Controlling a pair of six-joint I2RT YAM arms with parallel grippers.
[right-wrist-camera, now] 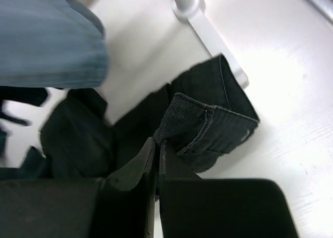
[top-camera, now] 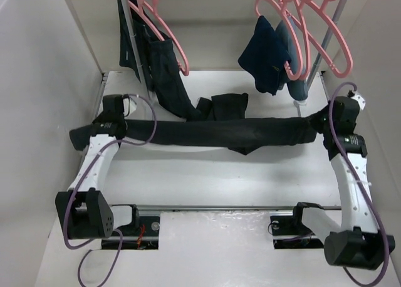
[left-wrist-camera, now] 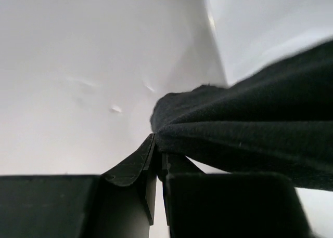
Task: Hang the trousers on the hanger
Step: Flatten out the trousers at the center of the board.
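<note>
The trousers (top-camera: 213, 134) lie stretched in one long, rolled band across the white tabletop (top-camera: 238, 180), from the left arm to the right; whether the middle rests on the surface I cannot tell. The cloth is matte black; from the right wrist view (right-wrist-camera: 208, 126) I see a fine ribbed weave and a folded edge with a stitched seam, boxy at its corner. From the left wrist view (left-wrist-camera: 250, 129) it looks softer, with a rounded bunched end.

My left gripper (left-wrist-camera: 158, 157) is pinched nearly closed on that bunched end (only a thin slit shows between the black fingers). My right gripper (right-wrist-camera: 157, 152) is clamped the same way on the folded edge.

Beyond the band, thin pink hangers (top-camera: 169, 33) with curved shoulders hang at the back left, carrying a black garment (top-camera: 166, 74) that drapes down to the tabletop. More pink hangers crowd the back right, one holding a navy garment (top-camera: 266, 55), with a smooth grey-blue cloth (right-wrist-camera: 52, 35) beside it. A white rack foot (right-wrist-camera: 190, 1) stands on the tabletop just beyond.
</note>
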